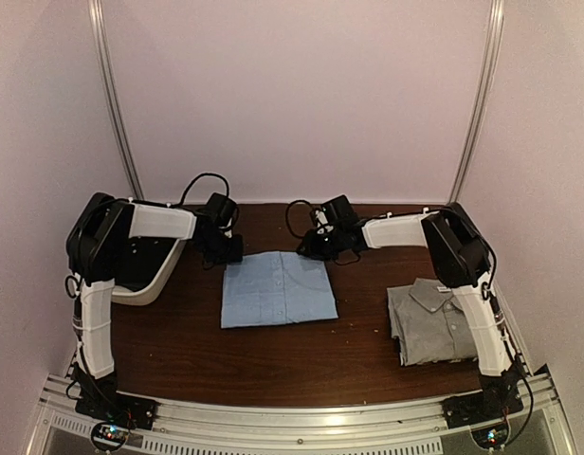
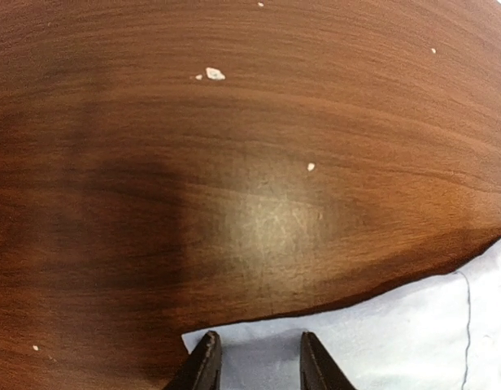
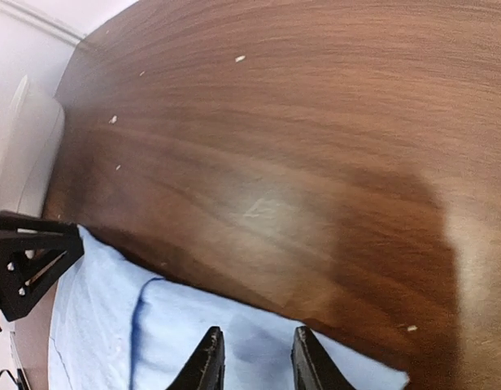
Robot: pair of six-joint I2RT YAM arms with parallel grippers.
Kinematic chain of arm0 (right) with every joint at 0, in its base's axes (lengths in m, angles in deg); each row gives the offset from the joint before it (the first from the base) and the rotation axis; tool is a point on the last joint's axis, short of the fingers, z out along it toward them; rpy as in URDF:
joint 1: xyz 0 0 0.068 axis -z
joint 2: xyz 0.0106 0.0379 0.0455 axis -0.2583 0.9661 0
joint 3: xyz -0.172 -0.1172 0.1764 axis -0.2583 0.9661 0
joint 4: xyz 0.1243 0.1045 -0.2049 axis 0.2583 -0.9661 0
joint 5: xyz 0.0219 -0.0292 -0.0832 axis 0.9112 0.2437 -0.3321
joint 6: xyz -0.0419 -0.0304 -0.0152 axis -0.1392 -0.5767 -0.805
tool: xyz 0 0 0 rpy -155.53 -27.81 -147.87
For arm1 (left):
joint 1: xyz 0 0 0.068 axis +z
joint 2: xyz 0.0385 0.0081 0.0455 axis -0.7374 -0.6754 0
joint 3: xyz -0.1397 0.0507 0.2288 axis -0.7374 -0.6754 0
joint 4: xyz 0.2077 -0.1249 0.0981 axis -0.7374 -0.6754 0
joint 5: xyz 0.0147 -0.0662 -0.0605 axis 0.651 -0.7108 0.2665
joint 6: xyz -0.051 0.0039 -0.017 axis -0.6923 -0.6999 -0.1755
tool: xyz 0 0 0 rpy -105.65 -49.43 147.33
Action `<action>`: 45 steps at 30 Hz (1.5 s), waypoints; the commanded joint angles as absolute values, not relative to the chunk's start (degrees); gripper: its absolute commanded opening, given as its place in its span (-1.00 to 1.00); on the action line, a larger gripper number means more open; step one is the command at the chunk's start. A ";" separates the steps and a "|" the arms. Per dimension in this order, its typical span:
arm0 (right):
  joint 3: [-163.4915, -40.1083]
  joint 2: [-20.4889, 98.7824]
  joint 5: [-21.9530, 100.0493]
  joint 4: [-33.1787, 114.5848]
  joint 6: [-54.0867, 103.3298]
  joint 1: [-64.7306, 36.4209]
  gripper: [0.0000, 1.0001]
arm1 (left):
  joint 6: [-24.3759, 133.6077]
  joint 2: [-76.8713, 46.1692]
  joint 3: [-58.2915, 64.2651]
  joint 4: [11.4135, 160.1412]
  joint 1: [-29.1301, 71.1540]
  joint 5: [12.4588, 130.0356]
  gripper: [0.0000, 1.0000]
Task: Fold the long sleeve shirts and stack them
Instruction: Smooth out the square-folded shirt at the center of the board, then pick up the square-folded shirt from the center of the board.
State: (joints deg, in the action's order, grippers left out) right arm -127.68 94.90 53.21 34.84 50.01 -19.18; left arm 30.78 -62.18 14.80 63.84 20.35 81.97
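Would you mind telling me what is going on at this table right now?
Two robot arms are folding shirts. The blue shirt lies folded in the middle of the table, and the left gripper and right gripper sit at its two far corners, fingers apart over the cloth edge. The grey shirt lies folded on its own to the right, so the two are not yet stacked.

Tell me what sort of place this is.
Likely a robot test booth rather than a home: two robot arms bolted to a metal rail at the edge of a wooden table, with plain pale walls closing it in on three sides.
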 commanded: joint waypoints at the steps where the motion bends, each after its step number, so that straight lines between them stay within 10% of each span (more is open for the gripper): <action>1: -124.17 96.49 55.16 38.71 55.82 -16.31 -0.38 | 31.87 -65.40 14.66 62.23 20.79 82.99 -0.32; 24: -111.84 75.84 49.93 34.79 49.45 -16.93 -0.33 | 36.86 -59.35 23.16 53.92 23.96 84.12 -0.23; 45: -84.59 61.26 49.38 41.10 53.28 -32.63 -0.35 | 27.69 -35.72 -14.29 69.08 23.78 62.48 -0.13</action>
